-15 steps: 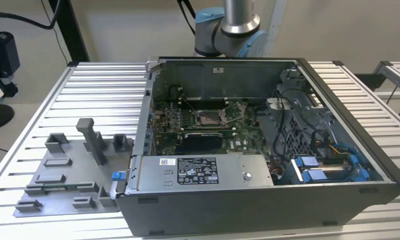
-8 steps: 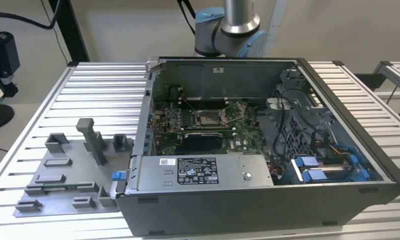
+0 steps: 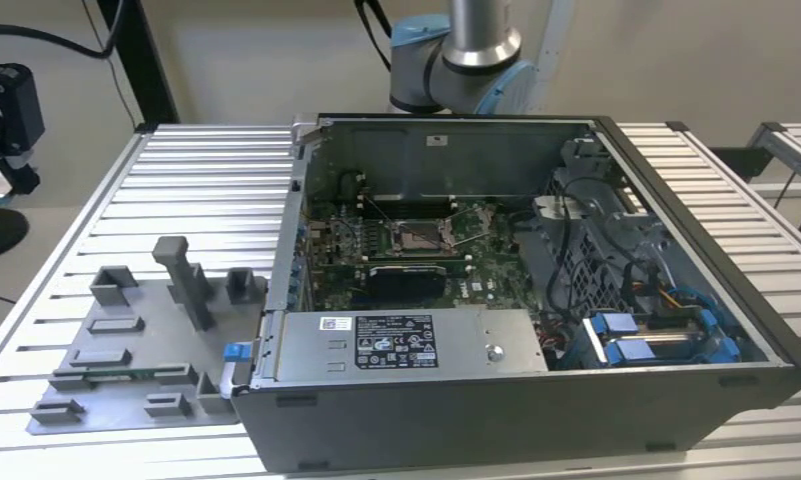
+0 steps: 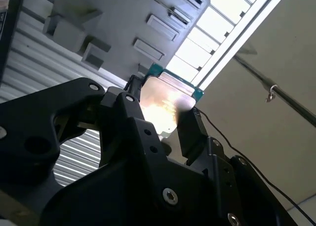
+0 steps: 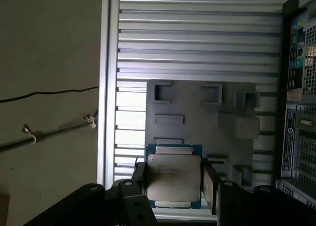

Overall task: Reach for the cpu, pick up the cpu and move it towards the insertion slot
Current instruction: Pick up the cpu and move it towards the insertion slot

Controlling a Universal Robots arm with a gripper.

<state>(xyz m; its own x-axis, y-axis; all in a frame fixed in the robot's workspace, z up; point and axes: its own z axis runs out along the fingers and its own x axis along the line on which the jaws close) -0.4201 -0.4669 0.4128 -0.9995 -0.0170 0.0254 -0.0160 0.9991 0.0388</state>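
cpu (image 5: 174, 181) is clamped in the gripper (image 5: 175, 172), whose two black fingers (image 5: 211, 186) are closed against opposite edges of the chip. in both wrist views it shows a silvery square top with a thin green border, and in the second wrist view the cpu (image 4: 168, 101) catches a bright glare between the fingers (image 4: 190, 132)

it is held in the air, outside the open computer case (image 3: 694, 300), with the grey fixture plate (image 5: 197, 137) well apart behind it. that plate (image 3: 120, 400) lies flat on the slatted metal bench (image 3: 200, 180), by the bench's near corner at the exterior view's left, just beside the case

the insertion slot (image 3: 420, 235) sits on the green motherboard (image 3: 487, 285) inside the case, a silver frame around a dark centre, with a black rectangular plate (image 3: 403, 283) just on its near side. the arm's base (image 3: 454, 50) stands behind the case's far wall
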